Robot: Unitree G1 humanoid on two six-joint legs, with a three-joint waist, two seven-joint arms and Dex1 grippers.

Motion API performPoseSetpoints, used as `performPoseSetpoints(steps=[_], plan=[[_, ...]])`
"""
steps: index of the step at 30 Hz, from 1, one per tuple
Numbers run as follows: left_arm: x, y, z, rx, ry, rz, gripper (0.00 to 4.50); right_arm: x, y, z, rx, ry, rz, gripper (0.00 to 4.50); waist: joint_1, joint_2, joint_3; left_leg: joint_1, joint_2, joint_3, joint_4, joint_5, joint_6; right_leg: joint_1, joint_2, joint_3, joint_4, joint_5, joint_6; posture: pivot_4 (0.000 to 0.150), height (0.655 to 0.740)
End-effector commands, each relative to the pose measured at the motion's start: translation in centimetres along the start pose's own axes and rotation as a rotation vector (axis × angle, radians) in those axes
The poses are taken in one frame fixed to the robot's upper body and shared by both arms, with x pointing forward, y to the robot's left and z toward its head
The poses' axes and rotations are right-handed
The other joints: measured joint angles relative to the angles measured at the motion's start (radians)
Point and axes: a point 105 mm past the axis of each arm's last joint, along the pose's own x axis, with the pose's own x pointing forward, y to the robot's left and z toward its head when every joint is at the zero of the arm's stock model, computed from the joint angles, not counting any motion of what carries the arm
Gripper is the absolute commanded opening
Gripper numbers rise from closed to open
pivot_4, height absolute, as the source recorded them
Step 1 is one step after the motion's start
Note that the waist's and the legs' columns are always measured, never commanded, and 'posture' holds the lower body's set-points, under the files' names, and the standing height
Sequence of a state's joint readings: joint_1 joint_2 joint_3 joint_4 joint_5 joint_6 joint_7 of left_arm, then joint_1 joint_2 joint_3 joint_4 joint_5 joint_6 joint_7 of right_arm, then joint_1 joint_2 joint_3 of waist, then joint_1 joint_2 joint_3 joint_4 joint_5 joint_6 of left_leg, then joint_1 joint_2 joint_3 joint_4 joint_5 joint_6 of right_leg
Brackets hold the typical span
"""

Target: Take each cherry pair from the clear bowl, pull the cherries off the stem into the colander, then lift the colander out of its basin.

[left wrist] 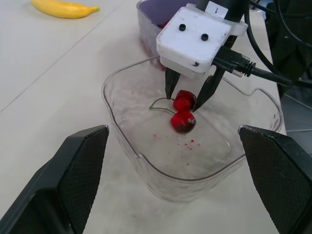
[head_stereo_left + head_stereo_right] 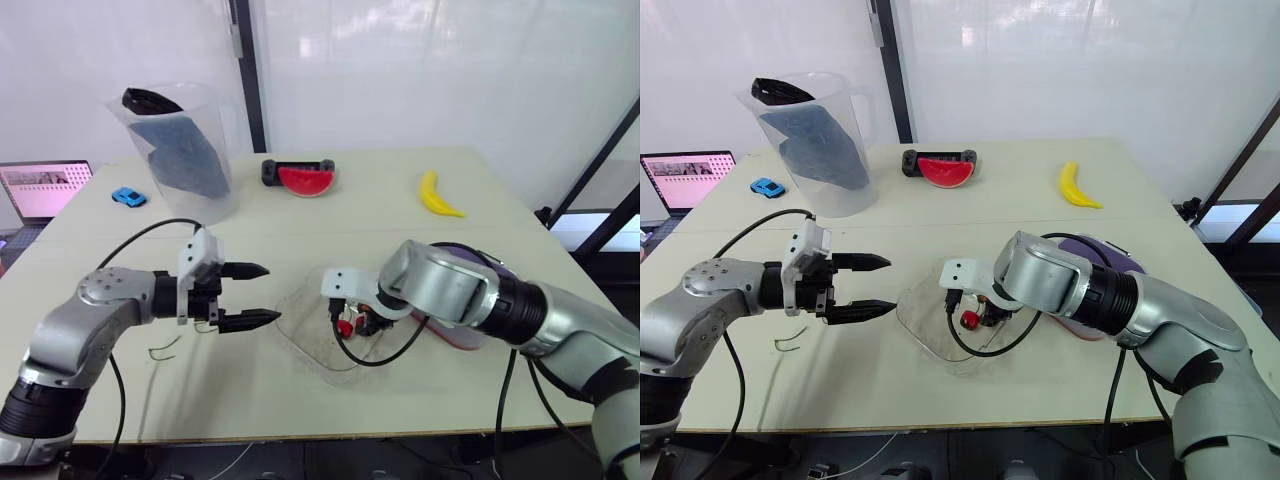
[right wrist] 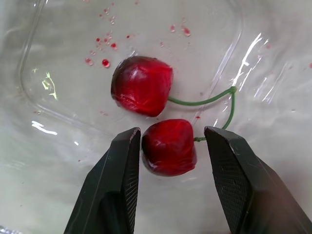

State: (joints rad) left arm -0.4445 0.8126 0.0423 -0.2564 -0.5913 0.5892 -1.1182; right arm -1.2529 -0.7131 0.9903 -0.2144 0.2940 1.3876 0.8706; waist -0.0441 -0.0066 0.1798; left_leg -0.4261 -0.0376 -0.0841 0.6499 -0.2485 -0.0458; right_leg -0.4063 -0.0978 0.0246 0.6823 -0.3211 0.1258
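Observation:
The clear bowl (image 2: 298,343) sits at the table's middle front and holds one cherry pair (image 1: 184,111) on a green stem (image 3: 204,101). My right gripper (image 3: 170,141) reaches down into the bowl, open, its fingers (image 3: 114,185) on either side of the nearer cherry (image 3: 169,146). The other cherry (image 3: 142,91) lies just beyond it. My left gripper (image 2: 250,295) hovers open and empty just left of the bowl, pointing at it. The purple colander and basin (image 1: 146,19) stand right of the bowl, largely hidden behind my right arm.
A clear pitcher with a dark cloth (image 2: 180,140) stands at the back left, with a blue toy car (image 2: 127,196) and a laptop (image 2: 45,190) beside it. A watermelon slice (image 2: 307,180) and a banana (image 2: 438,193) lie at the back. A loose stem (image 2: 163,350) lies front left.

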Motion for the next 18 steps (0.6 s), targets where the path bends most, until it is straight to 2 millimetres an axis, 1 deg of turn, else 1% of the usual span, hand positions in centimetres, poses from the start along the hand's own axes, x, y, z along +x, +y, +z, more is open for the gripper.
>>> performPoseSetpoints(steps=[1,4,7,8,15,16,18], plan=[[0.1,-0.1,0.7,0.047,-0.010,-0.006,4.50,-0.4,-0.1,0.1,-0.011,-0.002,-0.016,2.18,0.000,0.000,0.000,0.000,0.000,0.000,0.000,0.000,0.000,0.000,0.000,0.000,0.000,0.000,0.000,0.150,0.7400],[0.2,-0.1,0.7,0.049,-0.012,-0.008,4.50,0.0,-0.1,0.0,0.000,0.003,-0.016,2.18,0.000,0.000,0.000,0.000,0.000,0.000,0.000,0.000,0.000,0.000,0.000,0.000,0.000,0.000,0.000,0.150,0.7400],[0.2,-0.1,0.7,0.050,-0.012,-0.005,4.50,0.0,-0.1,0.1,0.000,-0.005,-0.018,1.42,0.000,0.000,0.000,0.000,0.000,0.000,0.000,0.000,0.000,0.000,0.000,0.000,0.000,0.000,0.000,0.150,0.7400],[0.2,0.0,0.7,0.049,-0.013,-0.003,4.50,-0.2,-0.1,0.3,-0.001,-0.013,-0.020,1.00,0.000,0.000,0.000,0.000,0.000,0.000,0.000,0.000,0.000,0.000,0.000,0.000,0.000,0.000,0.000,0.150,0.7400],[0.1,0.2,0.9,0.036,-0.028,0.007,4.50,-1.2,0.0,0.9,-0.021,-0.056,-0.021,1.00,0.000,0.000,0.000,0.000,0.000,0.000,0.000,0.000,0.000,0.000,0.000,0.000,0.000,0.000,0.000,0.150,0.7400],[0.0,0.3,1.0,0.031,-0.035,0.010,4.50,-1.6,0.2,1.2,-0.032,-0.083,-0.009,1.00,0.000,0.000,0.000,0.000,0.000,0.000,0.000,0.000,0.000,0.000,0.000,0.000,0.000,0.000,0.000,0.150,0.7400],[-0.1,0.6,1.6,0.012,-0.073,0.020,4.50,-3.1,0.8,1.9,-0.043,-0.156,0.024,1.00,0.001,0.000,0.000,0.000,0.000,0.000,0.000,0.000,0.000,0.000,0.000,0.000,0.000,0.000,0.000,0.150,0.7400]])
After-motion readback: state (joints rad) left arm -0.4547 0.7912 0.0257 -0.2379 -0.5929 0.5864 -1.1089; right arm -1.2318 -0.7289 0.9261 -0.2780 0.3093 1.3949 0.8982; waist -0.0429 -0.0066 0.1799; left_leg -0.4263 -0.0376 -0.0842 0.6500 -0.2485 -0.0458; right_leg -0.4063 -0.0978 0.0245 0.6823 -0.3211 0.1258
